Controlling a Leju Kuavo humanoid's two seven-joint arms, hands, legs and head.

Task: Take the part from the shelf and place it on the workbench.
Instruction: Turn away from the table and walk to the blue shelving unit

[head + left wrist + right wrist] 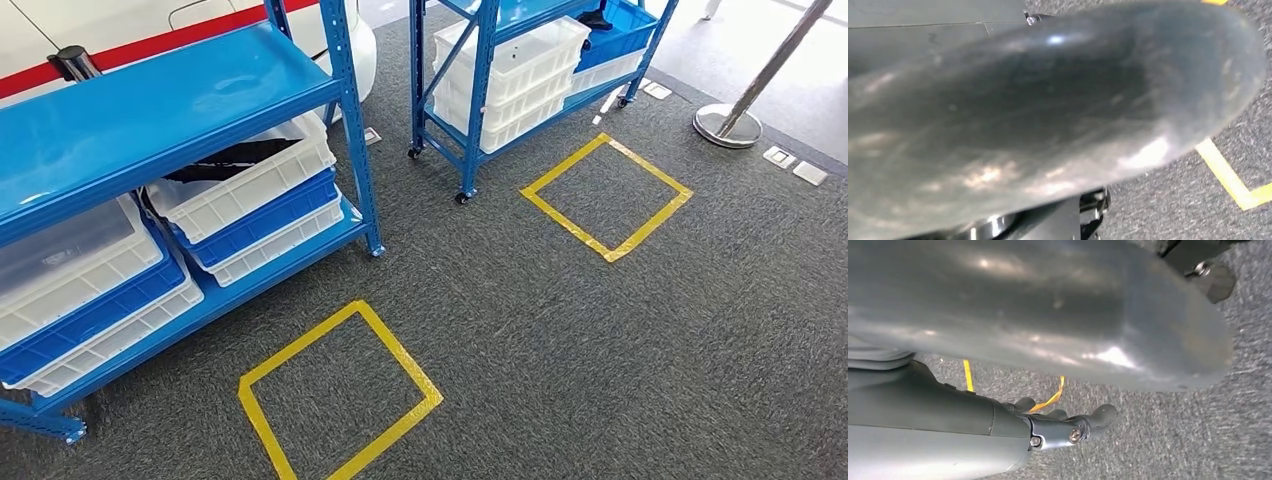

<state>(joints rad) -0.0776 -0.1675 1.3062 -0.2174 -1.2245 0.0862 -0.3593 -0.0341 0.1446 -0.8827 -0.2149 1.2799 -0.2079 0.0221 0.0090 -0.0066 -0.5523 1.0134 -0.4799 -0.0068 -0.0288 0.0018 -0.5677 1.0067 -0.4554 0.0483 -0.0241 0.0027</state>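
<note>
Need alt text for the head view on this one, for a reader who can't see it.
Two blue metal shelving racks holding stacked white and blue plastic bins stand on grey carpet. Two yellow tape squares mark the floor in front of them, and a chrome stanchion base sits far right.

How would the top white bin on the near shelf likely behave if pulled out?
The white bin looks like rigid ribbed plastic, so probably stiff, not floppy. It sits on a blue bin stacked over another, so it may slide off smoothly but could drag those. Something black lies in it; its weight is unclear, so the load may be uneven.
</note>
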